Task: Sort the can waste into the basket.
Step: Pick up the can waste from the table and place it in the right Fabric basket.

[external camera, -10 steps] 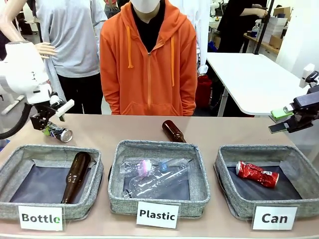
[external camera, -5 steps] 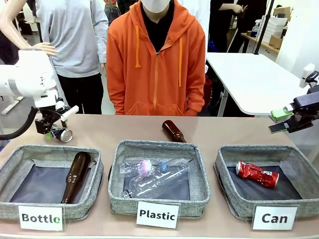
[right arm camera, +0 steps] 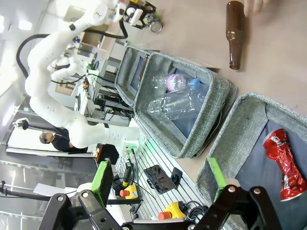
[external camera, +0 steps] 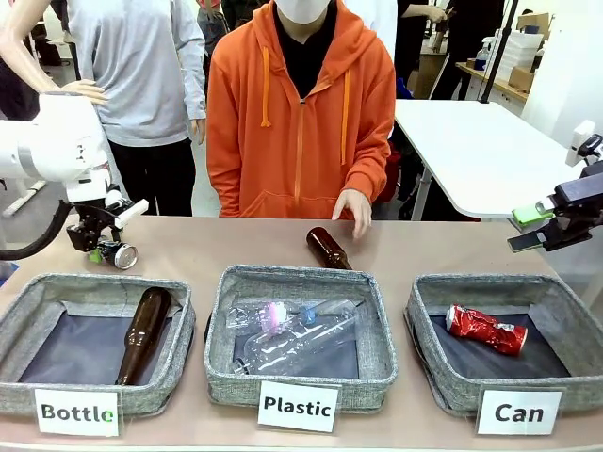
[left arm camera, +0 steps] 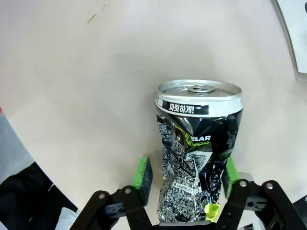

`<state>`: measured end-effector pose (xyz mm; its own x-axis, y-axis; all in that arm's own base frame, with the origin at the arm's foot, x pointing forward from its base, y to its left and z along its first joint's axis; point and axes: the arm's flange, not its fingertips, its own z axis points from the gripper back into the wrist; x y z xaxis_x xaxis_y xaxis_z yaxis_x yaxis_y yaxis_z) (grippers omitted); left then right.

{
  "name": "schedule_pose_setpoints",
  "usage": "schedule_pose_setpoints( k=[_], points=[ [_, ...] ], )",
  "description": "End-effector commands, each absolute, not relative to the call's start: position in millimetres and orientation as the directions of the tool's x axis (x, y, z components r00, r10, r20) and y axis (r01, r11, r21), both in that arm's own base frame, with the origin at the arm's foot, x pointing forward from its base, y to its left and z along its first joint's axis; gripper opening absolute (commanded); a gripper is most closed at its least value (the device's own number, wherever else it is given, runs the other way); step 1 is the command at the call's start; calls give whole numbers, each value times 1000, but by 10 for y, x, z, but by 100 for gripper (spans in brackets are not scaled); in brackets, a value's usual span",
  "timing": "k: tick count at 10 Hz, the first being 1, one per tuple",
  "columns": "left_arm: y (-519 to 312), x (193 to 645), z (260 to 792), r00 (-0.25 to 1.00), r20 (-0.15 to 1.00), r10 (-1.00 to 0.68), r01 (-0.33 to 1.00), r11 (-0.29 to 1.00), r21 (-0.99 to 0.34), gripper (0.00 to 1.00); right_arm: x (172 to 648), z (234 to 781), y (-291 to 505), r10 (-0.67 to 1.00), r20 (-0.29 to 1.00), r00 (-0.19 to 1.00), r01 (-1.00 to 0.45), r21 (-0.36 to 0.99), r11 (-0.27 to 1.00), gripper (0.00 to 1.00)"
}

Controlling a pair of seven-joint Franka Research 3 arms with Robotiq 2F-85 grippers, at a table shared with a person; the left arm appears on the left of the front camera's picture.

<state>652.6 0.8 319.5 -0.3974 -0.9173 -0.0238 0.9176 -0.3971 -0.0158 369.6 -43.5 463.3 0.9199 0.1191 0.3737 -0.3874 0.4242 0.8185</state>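
We count three grey baskets (external camera: 231, 381) nearest us. In the Can basket (external camera: 435, 372) one red can (external camera: 485, 330) lies flat, long axis left to right. Behind the Bottle basket (external camera: 28, 299) the left gripper (external camera: 102, 250) reaches low, open around the second, dark can (external camera: 122, 255), which lies on its side, top pointing right. The right gripper (external camera: 529, 229) hovers at far right, jaws apart.

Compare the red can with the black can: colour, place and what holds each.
The red can is shiny red; the black can is black and silver with yellow-green marks. The red can lies inside the basket labelled Can; the black can lies on the table. The red can lies free; the left gripper is open around the black can, not yet holding it. Both are crushed.
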Motion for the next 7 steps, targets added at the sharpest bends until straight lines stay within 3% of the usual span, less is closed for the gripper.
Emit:
schedule_pose_setpoints(
  k=[1, 4, 7],
  points=[
    [-13, 6581, 3195, -385, -43, -922, 923, -384, -39, 0, 3710, 4652, -453, 130, 388, 912, -405, 813, 418, 99],
    [-6, 6602, 3206, -385, -34, -922, 923, -384, -36, 3, 3710, 4652, -453, 130, 388, 912, -405, 813, 418, 99],
    [46, 6510, 3407, -330, 9, -944, 944, -330, -7, 0, 3710, 4652, -453, 130, 388, 912, -405, 813, 418, 99]
  ],
)
